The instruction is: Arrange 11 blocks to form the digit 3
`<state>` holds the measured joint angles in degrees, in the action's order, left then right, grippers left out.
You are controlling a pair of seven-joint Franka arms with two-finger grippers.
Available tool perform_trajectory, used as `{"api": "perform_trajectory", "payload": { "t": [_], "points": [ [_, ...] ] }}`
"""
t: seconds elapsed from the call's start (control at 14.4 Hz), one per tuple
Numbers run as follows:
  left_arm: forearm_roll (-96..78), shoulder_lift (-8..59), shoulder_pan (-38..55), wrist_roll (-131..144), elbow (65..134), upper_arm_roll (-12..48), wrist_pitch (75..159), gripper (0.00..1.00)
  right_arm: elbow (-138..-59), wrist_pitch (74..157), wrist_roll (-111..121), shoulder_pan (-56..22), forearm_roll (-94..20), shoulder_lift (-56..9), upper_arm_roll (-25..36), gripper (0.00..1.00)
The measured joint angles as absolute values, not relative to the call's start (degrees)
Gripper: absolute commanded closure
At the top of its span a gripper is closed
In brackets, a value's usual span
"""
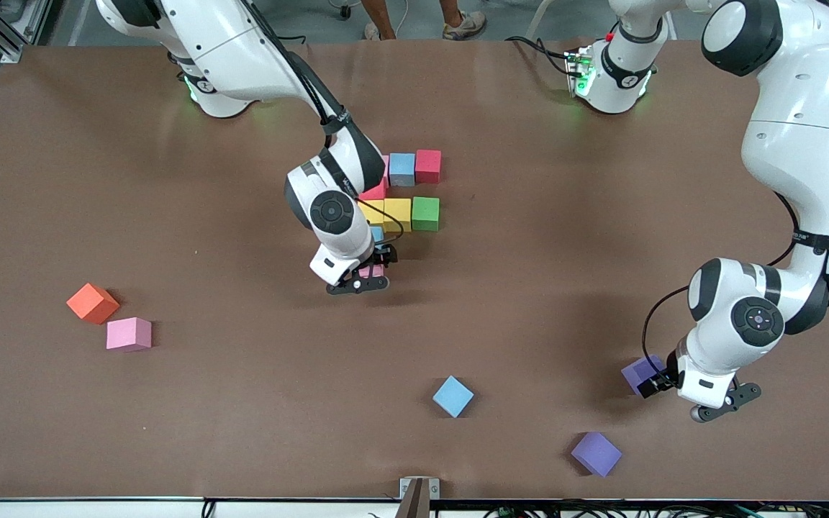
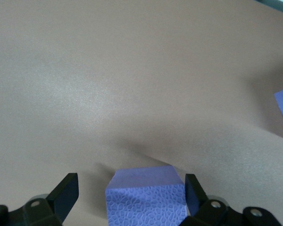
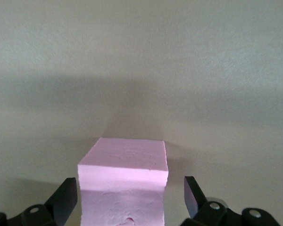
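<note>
Two grippers at work: the right gripper (image 1: pixel 364 277) stands released around a pink block (image 3: pixel 124 181) set at the figure's (image 1: pixel 406 193) near end; it should lift clear. The left gripper (image 1: pixel 702 392) straddles a purple block (image 2: pixel 146 195), fingers spread, needing to clench.

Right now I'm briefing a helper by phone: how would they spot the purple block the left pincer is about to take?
Start at the left arm's end of the table, where the left pincer hangs low and open. A purple cube sits between its fingers. The other purple cube lies nearer the front camera, out in the open with no arm over it.
</note>
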<state>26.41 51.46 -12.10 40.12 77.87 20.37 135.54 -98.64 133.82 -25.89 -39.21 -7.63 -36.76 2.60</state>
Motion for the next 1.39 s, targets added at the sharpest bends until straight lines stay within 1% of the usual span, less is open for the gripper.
{"api": "perform_trajectory", "payload": {
  "t": [0.14,0.28,0.35,0.42,0.56,0.69,0.83,0.9,0.97,1.04,1.25,1.39],
  "points": [
    [25.51,51.89,-12.06,40.06,77.35,20.59,135.08,0.02,-98.46,133.79,-26.22,-38.8,-7.64,-35.2,2.94,0.0],
    [25.4,52.63,-11.93,40.06,76.98,20.71,134.95,0.02,-97.62,132.04,-26.31,-37.22,-7.64,-32.84,3.27,0.0],
    [25.39,53.02,-11.89,40.06,76.89,20.71,134.95,0.05,-96.63,130.21,-26.31,-35.94,-7.64,-31.51,3.43,0.0],
    [25.35,53.31,-11.88,40.06,76.81,20.72,134.95,0.11,-95.44,128.37,-26.31,-34.38,-7.64,-30.11,3.63,0.0],
    [25.31,53.68,-11.88,40.06,76.48,20.74,134.95,0.31,-92.47,123.56,-26.25,-29.48,-7.64,-27.03,3.97,0.0],
    [25.27,53.72,-11.88,40.05,76.29,20.74,134.95,0.45,-88.46,116.58,-25.75,-23.91,-7.6,-24.67,4.11,0.0],
    [25.23,53.74,-11.88,40.05,76.06,20.76,134.95,0.6,-83.57,109.13,-25.58,-19.91,-7.38,-23.13,4.5,0.0],
    [25.21,53.75,-11.88,40.05,75.98,20.76,134.95,0.68,-81.35,106.9,-25.51,-18.42,-6.92,-22.46,5.24,0.0],
    [25.16,53.76,-11.87,40.05,75.9,20.77,134.95,0.73,-79.54,105.78,-24.86,-17.07,-6.43,-21.64,6.48,0.0],
    [25.06,53.76,-11.85,40.05,75.82,20.79,134.95,0.76,-78.34,104.86,-22.97,-15.5,-6.31,-20.62,7.8,0.0],
    [22.83,53.74,-11.56,40.08,75.26,21.0,134.56,0.78,-76.98,98.16,-12.93,-7.54,-6.29,-16.39,9.18,0.0],
    [20.84,53.35,-10.65,41.82,74.43,21.43,131.75,0.78,-76.98,95.94,-7.47,-4.1,-5.41,-13.51,9.47,0.0]
  ]
}}
